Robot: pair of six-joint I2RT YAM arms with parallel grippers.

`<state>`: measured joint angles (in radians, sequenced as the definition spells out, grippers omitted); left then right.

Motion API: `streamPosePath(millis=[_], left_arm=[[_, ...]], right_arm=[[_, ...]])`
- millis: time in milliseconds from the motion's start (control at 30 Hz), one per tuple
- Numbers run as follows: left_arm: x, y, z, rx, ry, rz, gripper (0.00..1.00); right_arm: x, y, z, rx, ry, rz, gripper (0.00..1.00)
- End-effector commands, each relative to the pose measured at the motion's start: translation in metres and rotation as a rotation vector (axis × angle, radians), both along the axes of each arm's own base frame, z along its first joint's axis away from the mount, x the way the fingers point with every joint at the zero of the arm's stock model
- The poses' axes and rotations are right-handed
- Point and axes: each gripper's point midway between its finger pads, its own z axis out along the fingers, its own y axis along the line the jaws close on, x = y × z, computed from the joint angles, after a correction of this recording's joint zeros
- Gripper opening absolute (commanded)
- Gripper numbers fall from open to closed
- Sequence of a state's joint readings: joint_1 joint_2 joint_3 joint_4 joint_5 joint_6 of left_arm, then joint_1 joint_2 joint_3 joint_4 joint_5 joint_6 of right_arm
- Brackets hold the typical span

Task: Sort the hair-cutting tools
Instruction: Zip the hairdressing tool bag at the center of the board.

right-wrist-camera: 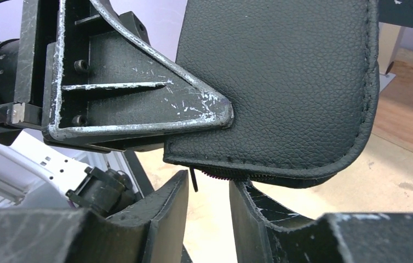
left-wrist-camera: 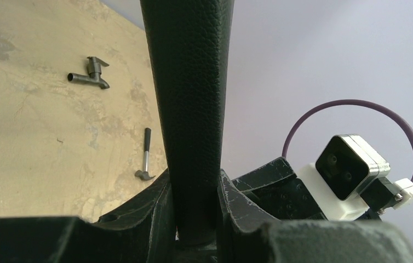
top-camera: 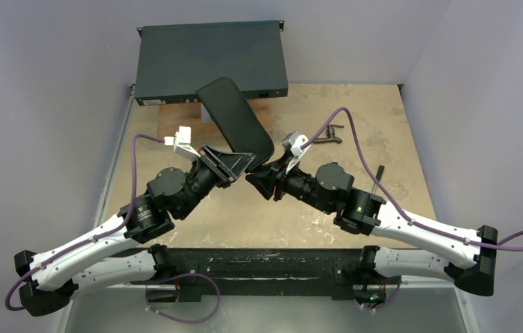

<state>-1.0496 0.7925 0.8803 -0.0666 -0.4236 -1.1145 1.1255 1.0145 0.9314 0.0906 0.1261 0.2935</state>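
Observation:
My left gripper (top-camera: pixel 234 163) is shut on the lower edge of a black leather zip case (top-camera: pixel 234 118) and holds it up off the table. In the left wrist view the case (left-wrist-camera: pixel 188 82) stands edge-on between the jaws of the left gripper (left-wrist-camera: pixel 193 181). My right gripper (right-wrist-camera: pixel 208 183) is open just under the case (right-wrist-camera: pixel 281 82), its jaws on either side of the small zipper pull (right-wrist-camera: pixel 193 179) without touching it. The left gripper's finger (right-wrist-camera: pixel 138 104) lies flat against the case. The hair-cutting tools are out of view.
A flat dark box (top-camera: pixel 210 59) lies at the table's back, with a wooden block (top-camera: pixel 175 114) in front of it. A dark T-shaped fitting (top-camera: pixel 328 135) (left-wrist-camera: pixel 89 74) and a small hammer (top-camera: pixel 378 173) (left-wrist-camera: pixel 145 156) lie on the right half of the table.

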Motion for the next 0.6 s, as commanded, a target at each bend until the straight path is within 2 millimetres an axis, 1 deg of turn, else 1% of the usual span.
streamPosePath(millis=[0, 167, 367, 567], left_arm=[[-0.008, 0.002, 0.053, -0.122, -0.094, -0.032, 0.0], [-0.008, 0.001, 0.051, -0.119, -0.089, -0.032, 0.0], [-0.006, 0.0, 0.047, -0.113, -0.082, -0.029, 0.0], [-0.005, -0.001, 0.044, -0.105, -0.077, -0.025, 0.0]], right_arm=[[0.006, -0.008, 0.042, 0.101, -0.061, -0.049, 0.31], [0.007, -0.01, 0.048, 0.122, -0.069, -0.058, 0.32], [0.002, -0.012, 0.056, 0.143, -0.079, -0.04, 0.33], [0.0, -0.014, 0.059, 0.159, -0.08, -0.033, 0.31]])
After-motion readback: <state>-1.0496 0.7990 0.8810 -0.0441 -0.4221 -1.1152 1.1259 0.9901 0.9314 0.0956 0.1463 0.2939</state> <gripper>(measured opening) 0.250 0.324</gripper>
